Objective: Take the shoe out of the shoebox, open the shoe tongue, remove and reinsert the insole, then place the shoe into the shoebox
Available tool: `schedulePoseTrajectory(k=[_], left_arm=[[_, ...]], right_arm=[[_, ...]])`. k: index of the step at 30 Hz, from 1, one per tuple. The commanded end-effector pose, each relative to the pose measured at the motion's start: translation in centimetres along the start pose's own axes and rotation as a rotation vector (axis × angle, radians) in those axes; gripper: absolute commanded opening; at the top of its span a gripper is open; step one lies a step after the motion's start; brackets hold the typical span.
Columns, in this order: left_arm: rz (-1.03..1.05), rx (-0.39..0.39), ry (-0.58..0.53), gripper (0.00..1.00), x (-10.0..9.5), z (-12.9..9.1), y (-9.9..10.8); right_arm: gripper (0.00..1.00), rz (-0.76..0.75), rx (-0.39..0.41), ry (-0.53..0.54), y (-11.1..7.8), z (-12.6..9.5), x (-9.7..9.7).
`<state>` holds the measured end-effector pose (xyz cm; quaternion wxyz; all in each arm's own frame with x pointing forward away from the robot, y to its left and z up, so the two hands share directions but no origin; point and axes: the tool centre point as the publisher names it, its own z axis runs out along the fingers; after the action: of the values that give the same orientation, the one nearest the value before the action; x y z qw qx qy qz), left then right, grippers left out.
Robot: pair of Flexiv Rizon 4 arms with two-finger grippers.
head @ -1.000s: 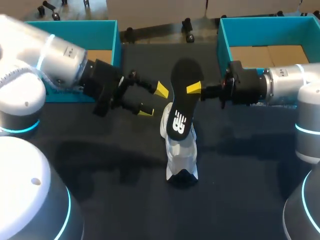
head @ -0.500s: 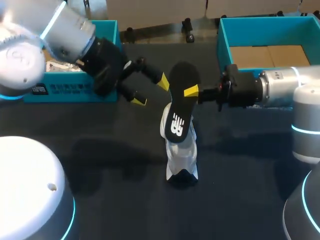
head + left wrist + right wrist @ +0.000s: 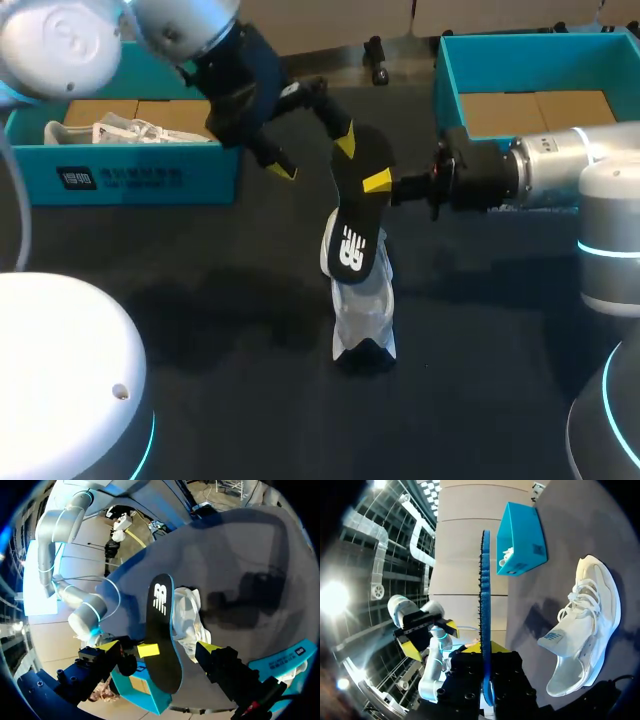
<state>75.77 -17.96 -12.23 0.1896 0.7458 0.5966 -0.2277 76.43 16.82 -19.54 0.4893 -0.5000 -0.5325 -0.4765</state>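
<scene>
A white shoe (image 3: 362,310) rests on the dark table at the middle, also visible as the shoe (image 3: 585,630) beside my right gripper. The black insole (image 3: 358,205) hangs above it, tilted, with my right gripper (image 3: 380,183) shut on its edge. In the right wrist view the insole (image 3: 485,595) stands edge-on between my right gripper (image 3: 486,652) fingers. My left gripper (image 3: 314,155) is open at the insole's far end, one tip close beside it. In the left wrist view the insole (image 3: 162,630) and the shoe (image 3: 192,617) lie ahead of my open left gripper (image 3: 159,646).
A teal shoebox (image 3: 150,178) at the back left holds a white shoe (image 3: 130,130). A second teal box (image 3: 445,95) with a cardboard floor stands at the back right, behind my right arm. In the right wrist view the left box (image 3: 520,532) lies beyond the shoe.
My left arm has swung up and towards the back, bringing its open gripper near the insole's far end. The right gripper has shifted the insole slightly left. The shoe has not moved.
</scene>
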Motion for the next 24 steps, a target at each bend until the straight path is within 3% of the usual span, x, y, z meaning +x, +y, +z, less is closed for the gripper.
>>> schedulePoseTrajectory(k=[1,9,24], left_arm=[[-0.01,0.015,0.265,1.0,-1.0,-0.3,1.3],[0.011,-0.018,0.42,1.0,-2.0,-0.6,2.8],[-0.125,-0.027,0.51,1.0,-1.9,-0.4,4.2]], right_arm=[[0.0,0.004,0.008,-0.004,0.4,0.1,-0.1],[0.0,0.014,0.028,-0.005,0.7,0.3,-0.4],[0.0,0.014,0.032,0.005,0.7,0.6,-0.8]])
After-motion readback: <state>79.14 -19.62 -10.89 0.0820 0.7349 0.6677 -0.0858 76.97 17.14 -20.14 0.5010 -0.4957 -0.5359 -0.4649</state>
